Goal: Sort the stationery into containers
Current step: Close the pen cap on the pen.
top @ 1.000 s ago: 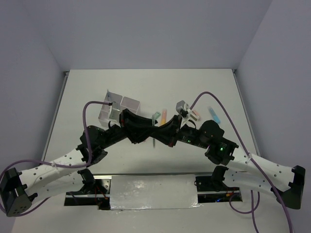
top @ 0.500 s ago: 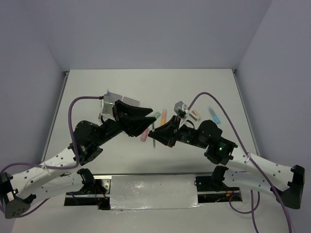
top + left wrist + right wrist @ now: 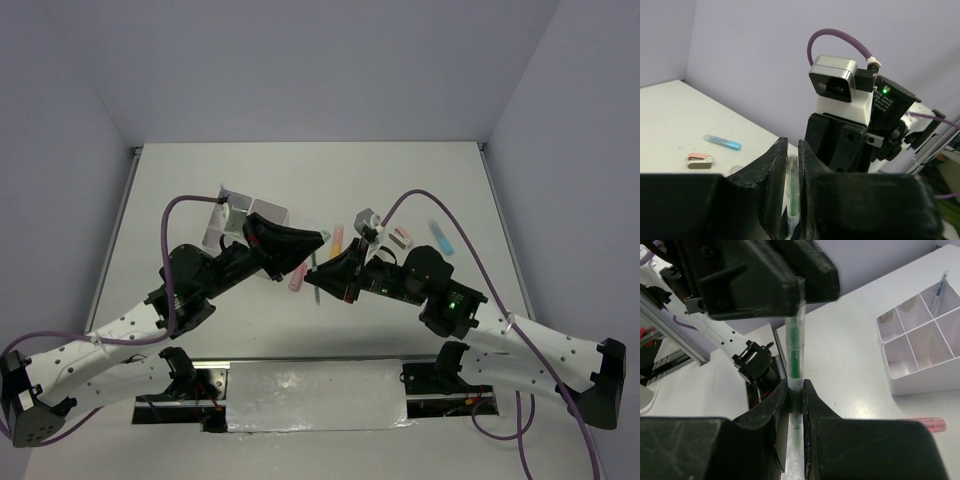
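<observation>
White table (image 3: 200, 180), grey walls, both arms meeting over the middle. The green pen (image 3: 795, 355) is off the table, in the air between the two grippers, to the right of the divided box (image 3: 920, 385).

Fingers: the right gripper (image 3: 795, 387) is pinching the pen around its middle. The left gripper (image 3: 791, 150) is closed narrowly around the far end, and it looks like a pinch too. So both are on one pen, which looks like a handover.

Pen axis: it runs crosswise to the fingers, across both pairs. From above that is roughly near-to-far. The clear section is toward the left gripper and the green section toward the right.

Risks, as I judge them:
- Two grips on one thin barrel. Any pull or twist between the arms could bend it or pop it out.
- If the right lets go before the left bites properly, the pen drops next to the pink marker (image 3: 925, 425).
- The barrel is round and slick and held around its middle, so it may swing in the grip.
- The pen is long compared with a compartment, so it needs tilting to go in and could catch on a divider.
</observation>
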Controlling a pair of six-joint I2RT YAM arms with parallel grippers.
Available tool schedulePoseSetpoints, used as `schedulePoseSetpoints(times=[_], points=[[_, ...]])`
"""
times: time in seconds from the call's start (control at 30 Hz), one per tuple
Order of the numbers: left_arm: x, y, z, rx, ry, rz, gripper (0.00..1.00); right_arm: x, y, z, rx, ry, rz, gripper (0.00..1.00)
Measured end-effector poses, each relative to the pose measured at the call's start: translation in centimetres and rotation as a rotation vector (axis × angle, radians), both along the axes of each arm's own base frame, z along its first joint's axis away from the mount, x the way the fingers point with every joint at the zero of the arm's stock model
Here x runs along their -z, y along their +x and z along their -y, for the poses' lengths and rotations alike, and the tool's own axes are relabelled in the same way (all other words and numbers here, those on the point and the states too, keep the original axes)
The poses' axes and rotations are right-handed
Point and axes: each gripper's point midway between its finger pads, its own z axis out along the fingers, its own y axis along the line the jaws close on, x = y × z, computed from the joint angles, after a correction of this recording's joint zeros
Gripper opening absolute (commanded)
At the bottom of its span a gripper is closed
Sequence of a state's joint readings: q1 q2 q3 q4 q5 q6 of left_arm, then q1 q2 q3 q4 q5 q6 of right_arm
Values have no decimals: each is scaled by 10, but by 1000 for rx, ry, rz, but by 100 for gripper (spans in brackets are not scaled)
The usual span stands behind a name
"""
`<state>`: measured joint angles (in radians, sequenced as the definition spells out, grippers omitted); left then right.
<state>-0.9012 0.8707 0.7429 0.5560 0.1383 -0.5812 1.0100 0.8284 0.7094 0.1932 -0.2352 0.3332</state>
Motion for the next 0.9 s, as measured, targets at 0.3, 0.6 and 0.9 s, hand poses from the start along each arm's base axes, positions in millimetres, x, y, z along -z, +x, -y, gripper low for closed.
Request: schedulePoseSetpoints(times=[0.3,0.6,0.9], points=[[-2,1,-1,-1,-15,2,0,-4,9,0,37,-58,24,0],[-2,13,-17,-104,-174,26,0,-18,28,-8,37,-253,37,0],[21,19,-26,-185,-185,-19,19,6,30,-16,-21,-367,-29,0]])
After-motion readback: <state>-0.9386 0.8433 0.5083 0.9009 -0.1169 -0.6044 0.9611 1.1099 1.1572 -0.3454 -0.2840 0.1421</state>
